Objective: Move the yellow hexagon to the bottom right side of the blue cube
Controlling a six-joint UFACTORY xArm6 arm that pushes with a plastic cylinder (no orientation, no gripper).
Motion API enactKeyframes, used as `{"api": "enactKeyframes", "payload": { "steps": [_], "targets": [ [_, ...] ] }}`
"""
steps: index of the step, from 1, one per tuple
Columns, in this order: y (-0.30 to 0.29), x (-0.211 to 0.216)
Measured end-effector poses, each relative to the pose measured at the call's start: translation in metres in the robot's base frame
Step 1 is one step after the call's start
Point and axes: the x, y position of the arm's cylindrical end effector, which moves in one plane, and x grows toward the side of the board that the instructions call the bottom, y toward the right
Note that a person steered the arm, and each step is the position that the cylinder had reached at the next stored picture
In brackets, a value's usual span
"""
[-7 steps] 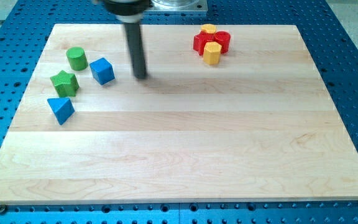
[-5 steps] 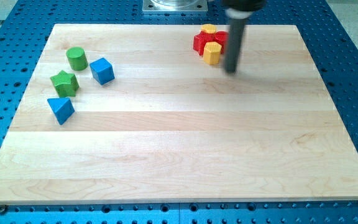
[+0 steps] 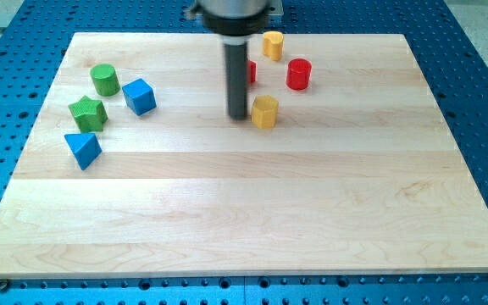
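The yellow hexagon lies at the middle of the board's upper half. My tip is just to its left, close to or touching it. The blue cube sits far to the view's left, well apart from the tip.
A red cylinder and a second yellow block lie near the view's top. Another red block is partly hidden behind the rod. A green cylinder, a green star and a blue triangle sit at the left.
The tip went right to the red and yellow cluster, then came back left. The cluster is scattered and the yellow hexagon has moved down and left.
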Motion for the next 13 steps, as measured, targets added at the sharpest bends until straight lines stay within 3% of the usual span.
{"api": "enactKeyframes", "payload": {
  "steps": [2,4,5,6,7,9,10,12,13],
  "targets": [
    [0.113,-0.003],
    [-0.025,0.029],
    [0.061,0.054],
    [0.012,0.082],
    [-0.044,0.077],
    [-0.001,0.037],
    [-0.068,0.036],
    [-0.059,-0.006],
    [-0.104,0.011]
  ]
}}
